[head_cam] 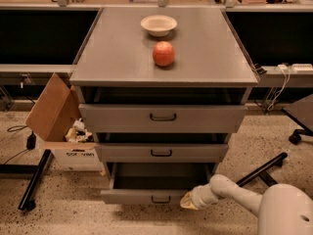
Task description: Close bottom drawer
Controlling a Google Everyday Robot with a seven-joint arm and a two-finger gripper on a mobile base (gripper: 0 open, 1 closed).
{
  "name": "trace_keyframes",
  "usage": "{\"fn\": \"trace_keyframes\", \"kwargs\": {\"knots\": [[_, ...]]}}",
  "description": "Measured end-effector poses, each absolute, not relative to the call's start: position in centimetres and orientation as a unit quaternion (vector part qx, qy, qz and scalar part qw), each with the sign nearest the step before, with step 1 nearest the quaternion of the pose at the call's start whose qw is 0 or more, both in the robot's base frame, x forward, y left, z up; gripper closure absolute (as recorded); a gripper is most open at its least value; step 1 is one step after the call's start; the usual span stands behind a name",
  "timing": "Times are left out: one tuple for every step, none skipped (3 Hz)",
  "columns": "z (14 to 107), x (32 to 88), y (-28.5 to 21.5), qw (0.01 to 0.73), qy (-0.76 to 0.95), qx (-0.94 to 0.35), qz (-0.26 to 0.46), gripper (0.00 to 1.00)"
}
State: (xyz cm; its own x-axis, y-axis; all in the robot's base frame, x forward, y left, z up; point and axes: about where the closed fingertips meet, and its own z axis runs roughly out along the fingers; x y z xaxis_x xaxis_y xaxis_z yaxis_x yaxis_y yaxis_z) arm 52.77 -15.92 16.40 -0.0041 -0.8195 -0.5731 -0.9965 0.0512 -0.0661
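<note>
**Grey metal bottom drawer (142, 196) stands out; pale gripper (188, 201) at its front**

Your gripper sits low against the right end of the front panel, which runs crosswise to the grey metal cabinet (122, 58). The push goes straight back into the cabinet. Gripper parted or closed: cannot tell.

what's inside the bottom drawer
Nothing shows in the open part of the bottom drawer; its tray looks bare. The back is hidden under the middle drawer. The end effector sits at the right of its front panel.

Smooth white rounded arm (239, 194), yellowish gripper (188, 202) at bottom drawer (132, 196)
</note>
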Motion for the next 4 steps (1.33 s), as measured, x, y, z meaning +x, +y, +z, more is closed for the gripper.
{"fn": "trace_keyframes", "kwargs": {"knots": [[16.4,52.8,-15.9,0.240,0.684,-0.664,0.184,0.34],[16.5,53.1,-16.0,0.247,0.685,-0.661,0.183,0.11],[16.8,54.1,-16.1,0.260,0.684,-0.657,0.182,0.00],[16.8,53.7,-16.1,0.260,0.684,-0.657,0.182,0.00]]}}
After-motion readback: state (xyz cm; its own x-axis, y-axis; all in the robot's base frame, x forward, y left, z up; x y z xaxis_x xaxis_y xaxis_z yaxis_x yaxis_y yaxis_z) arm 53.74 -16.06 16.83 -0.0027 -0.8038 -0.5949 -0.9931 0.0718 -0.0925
